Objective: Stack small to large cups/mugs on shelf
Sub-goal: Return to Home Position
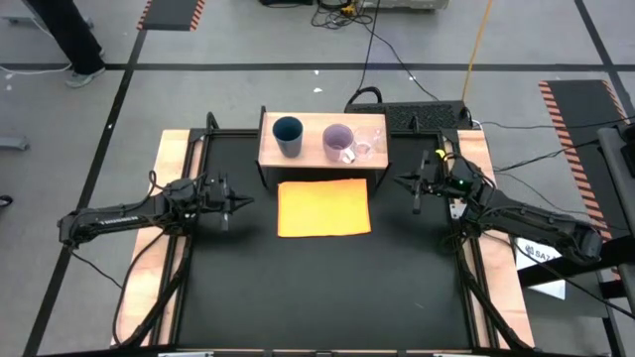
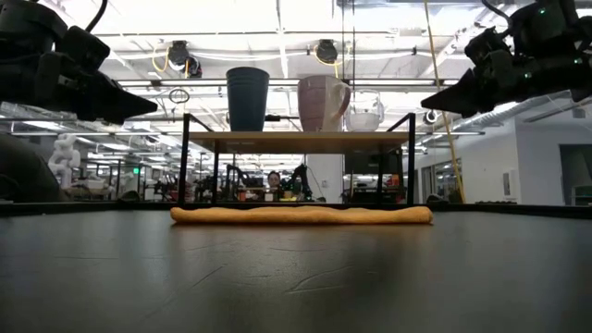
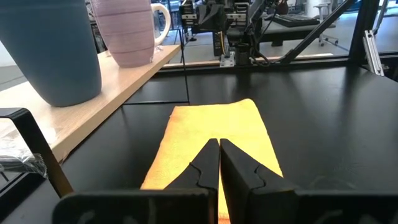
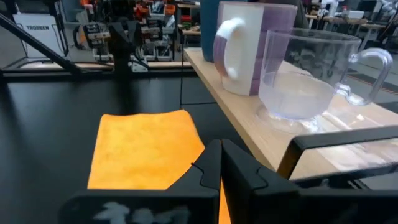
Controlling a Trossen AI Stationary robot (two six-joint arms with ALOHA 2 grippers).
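The wooden shelf point(image 1: 322, 156) stands at the table's far middle. On its top stand, left to right, the dark blue tumbler point(image 1: 288, 135), the lilac mug point(image 1: 338, 142) and the clear cup point(image 1: 369, 145), each on its base. They also show in the low view: tumbler point(image 2: 247, 97), mug point(image 2: 323, 103), clear cup point(image 2: 364, 117). My left gripper point(image 1: 243, 203) is shut and empty left of the orange sheet. My right gripper point(image 1: 402, 180) is shut and empty right of the shelf.
A flat orange sheet point(image 1: 323, 207) lies on the black table just in front of the shelf, between both grippers. Wooden side strips point(image 1: 169, 169) border the table. A person's legs point(image 1: 60, 35) stand on the floor beyond the far left corner.
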